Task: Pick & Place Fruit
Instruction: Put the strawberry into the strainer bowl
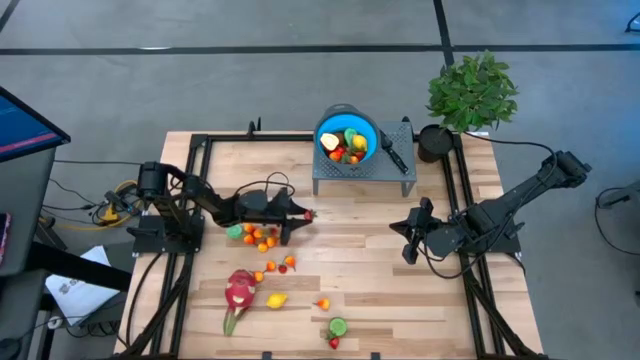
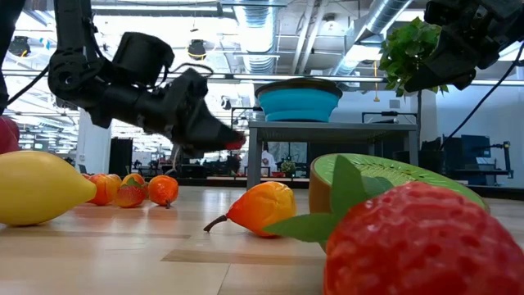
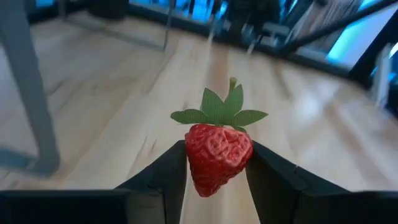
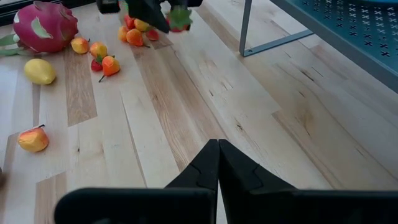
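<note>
My left gripper (image 1: 303, 213) hangs above the table's middle left, shut on a red toy strawberry (image 3: 217, 157) with green leaves (image 3: 219, 112). Just in front of and below it, a cluster of small orange, red and green fruit (image 1: 256, 236) lies on the wood. Nearer the front edge lie a pink dragon fruit (image 1: 240, 290), a lemon (image 1: 277, 299), an orange fruit (image 1: 322, 303), a green kiwi half (image 1: 338, 326) and another strawberry (image 1: 334, 343). My right gripper (image 1: 410, 238) waits shut, raised over the table's right half. My left gripper pinches the strawberry's red body at its two sides (image 3: 190, 155) between its two fingers (image 3: 166, 180). The fingers come from the table's left, almost level and tipped slightly down. The leafy top points away from the gripper, and the strawberry (image 2: 236, 143) is lifted clear of the table.
A blue bowl (image 1: 328, 125) with several fruits in it stands on a grey perforated stand (image 1: 385, 170) at the far middle, a black-handled knife (image 1: 392, 150) beside it. A potted plant (image 1: 470, 90) stands at the far right corner. Bare wood lies between the two grippers.
</note>
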You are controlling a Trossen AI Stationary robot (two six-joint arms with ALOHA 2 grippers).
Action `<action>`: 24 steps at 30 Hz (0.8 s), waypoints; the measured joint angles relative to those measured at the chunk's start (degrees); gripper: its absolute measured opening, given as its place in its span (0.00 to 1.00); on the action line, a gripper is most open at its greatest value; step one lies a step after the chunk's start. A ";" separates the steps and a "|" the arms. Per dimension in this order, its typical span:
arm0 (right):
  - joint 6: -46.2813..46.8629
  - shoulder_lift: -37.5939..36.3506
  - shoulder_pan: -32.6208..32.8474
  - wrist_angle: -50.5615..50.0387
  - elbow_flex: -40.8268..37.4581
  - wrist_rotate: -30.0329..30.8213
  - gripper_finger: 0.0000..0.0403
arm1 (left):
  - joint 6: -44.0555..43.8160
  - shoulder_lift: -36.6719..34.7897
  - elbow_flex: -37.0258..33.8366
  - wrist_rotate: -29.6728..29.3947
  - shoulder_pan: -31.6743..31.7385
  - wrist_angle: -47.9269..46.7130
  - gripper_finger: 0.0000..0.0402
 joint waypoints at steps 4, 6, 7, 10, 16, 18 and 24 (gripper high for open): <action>0.00 0.00 0.02 -0.02 0.00 0.02 0.00 | -1.01 -0.97 0.19 0.45 -0.88 3.18 0.35; 0.00 0.01 0.00 -0.02 0.00 0.00 0.00 | -1.02 -2.53 0.79 0.46 -1.43 3.20 0.35; 0.00 0.00 0.01 -0.02 0.00 0.00 0.00 | -1.02 -3.45 1.18 0.46 -1.69 3.23 0.35; -0.01 0.00 0.00 0.00 0.00 0.02 0.00 | -0.55 -6.82 2.42 0.44 -2.24 3.13 0.35; -0.02 0.01 0.02 -0.01 0.00 0.02 0.00 | 2.14 -13.78 4.77 -0.17 -2.19 3.23 0.35; -0.02 0.01 0.02 -0.02 0.00 0.04 0.00 | 4.31 -15.86 5.24 -0.36 -2.19 3.15 0.35; -0.02 0.01 0.02 0.00 0.00 0.04 0.00 | 6.03 -18.23 6.12 -1.92 -2.17 2.79 0.35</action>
